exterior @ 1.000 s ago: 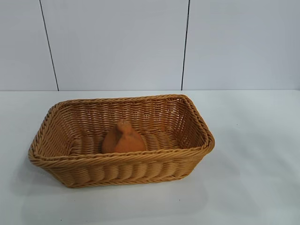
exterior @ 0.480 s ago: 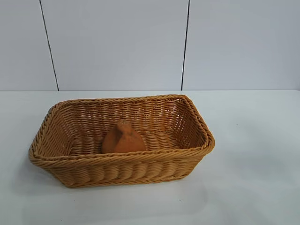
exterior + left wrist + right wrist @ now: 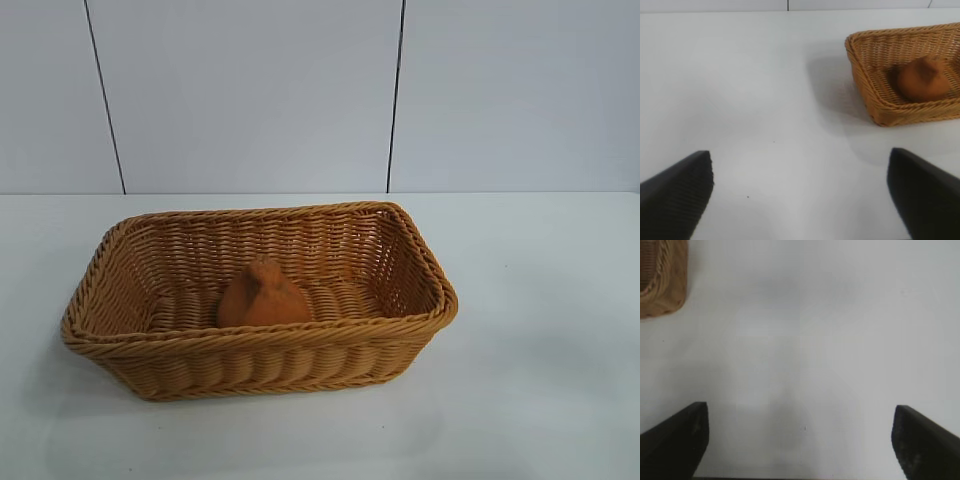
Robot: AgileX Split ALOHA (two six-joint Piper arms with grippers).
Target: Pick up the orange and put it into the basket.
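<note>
Exterior: faces the wall across the white table (image 3: 540,300), slightly above, near the basket (image 3: 255,350). Left wrist: looks down along the table, basket (image 3: 875,95) off aside. Right wrist: steeper, basket corner (image 3: 662,285) only. Shared: basket, table.

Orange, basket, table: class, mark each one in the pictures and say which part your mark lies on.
orange (image 3: 264,297): exterior view, middle of its rough skin.
basket (image 3: 250,347): exterior view, near woven wall below the braided rim.
table (image 3: 540,300): exterior view, bare top right of the basket.
</note>
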